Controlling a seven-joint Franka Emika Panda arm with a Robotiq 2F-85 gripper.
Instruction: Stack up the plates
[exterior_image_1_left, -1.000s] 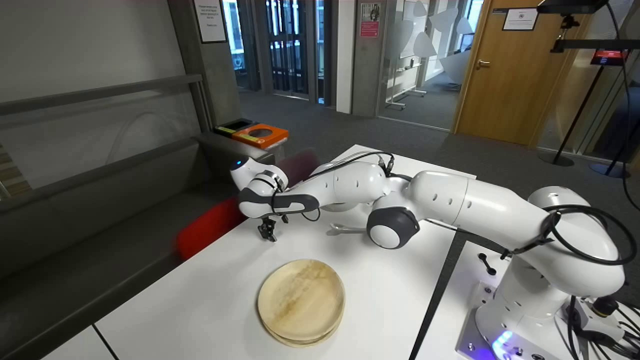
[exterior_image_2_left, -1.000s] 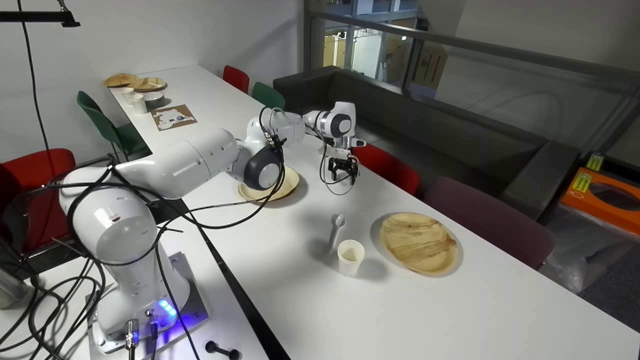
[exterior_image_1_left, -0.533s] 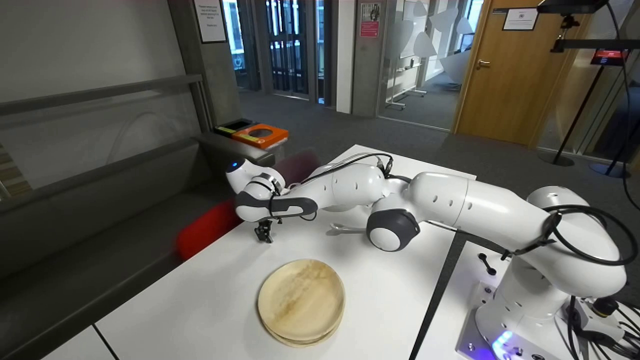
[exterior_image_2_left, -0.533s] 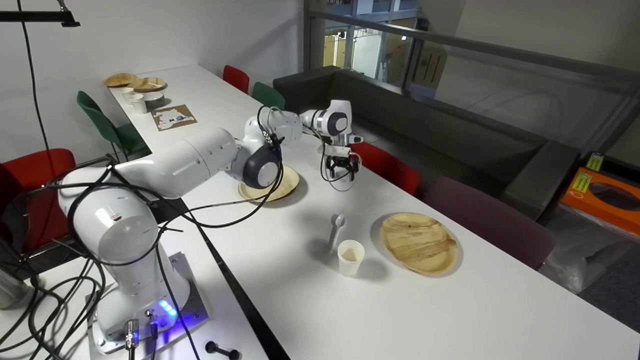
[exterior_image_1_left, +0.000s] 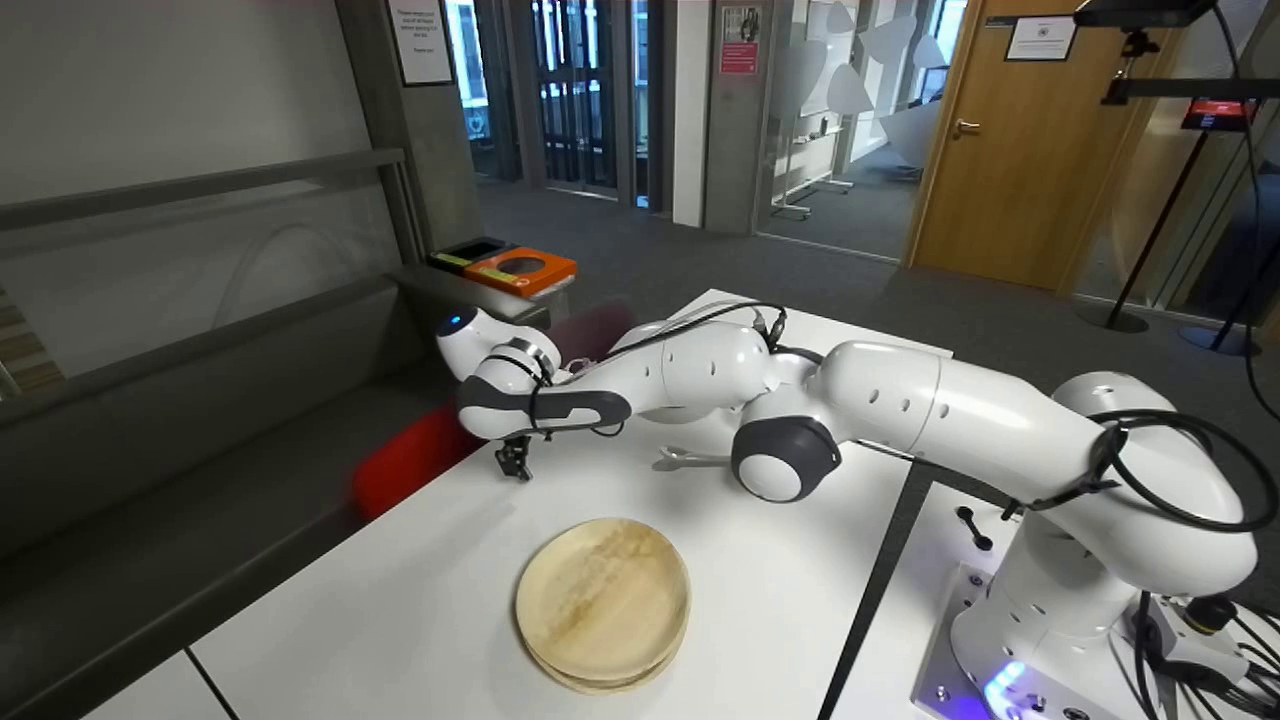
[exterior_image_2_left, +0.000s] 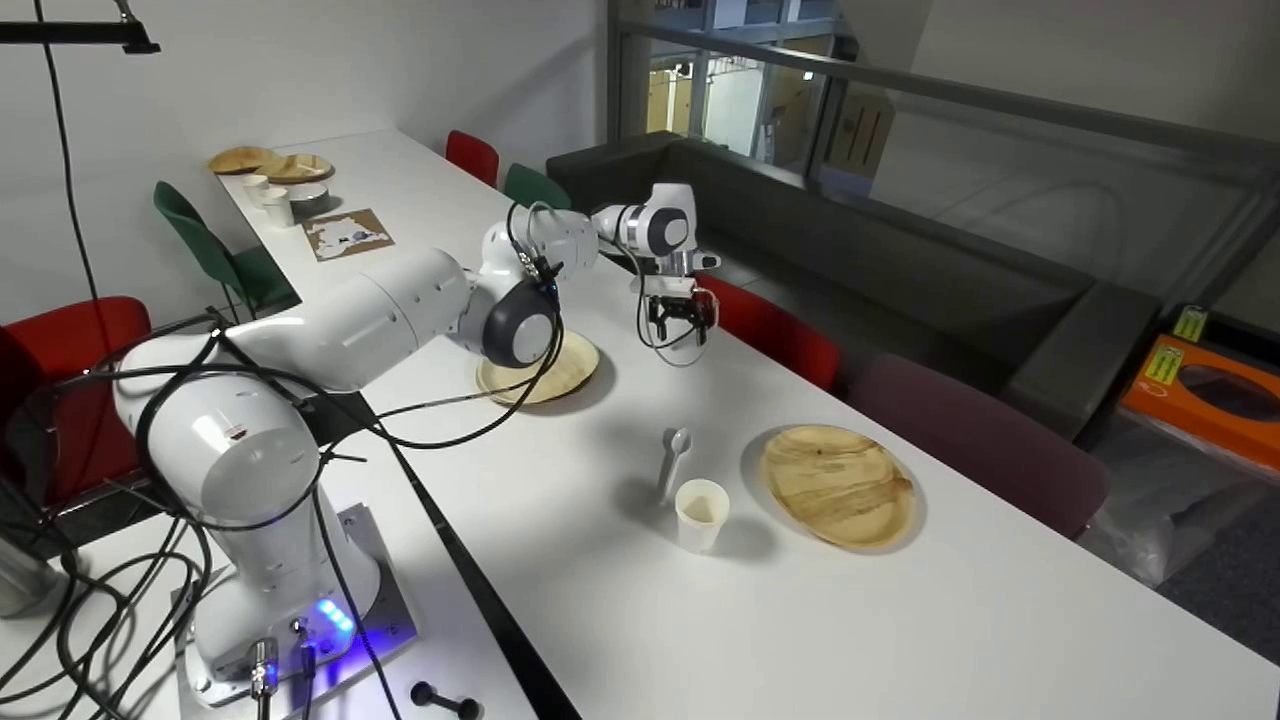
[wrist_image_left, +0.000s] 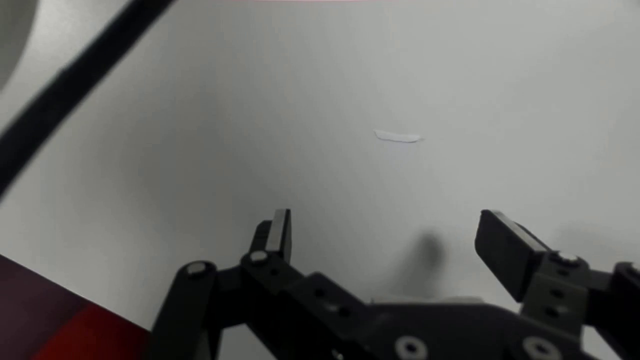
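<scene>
Two pale tan plates lie stacked on the white table. The upper plate (exterior_image_1_left: 603, 600) covers all but the near rim of the lower plate (exterior_image_1_left: 600, 688). This stack (exterior_image_2_left: 576, 368) is partly hidden by the arm and cables in an exterior view. A single plate (exterior_image_2_left: 840, 487) lies apart near the table's sofa-side edge; my arm mostly or wholly hides it in an exterior view. My gripper (exterior_image_1_left: 515, 468) is open and empty above the table near the sofa-side edge, between stack and single plate (exterior_image_2_left: 683, 322). In the wrist view the jaws (wrist_image_left: 385, 225) are wide apart over bare table.
A white cup (exterior_image_2_left: 702, 515) and a spoon (exterior_image_2_left: 676, 462) stand and lie beside the single plate. A red chair (exterior_image_1_left: 420, 462) and a dark purple chair (exterior_image_2_left: 975, 440) are at the table edge. Loose black cables (exterior_image_2_left: 470, 440) hang along the arm.
My open gripper has moved a little toward the sofa-side edge and slightly up, away from the single plate. The plates, cup and spoon have not moved.
</scene>
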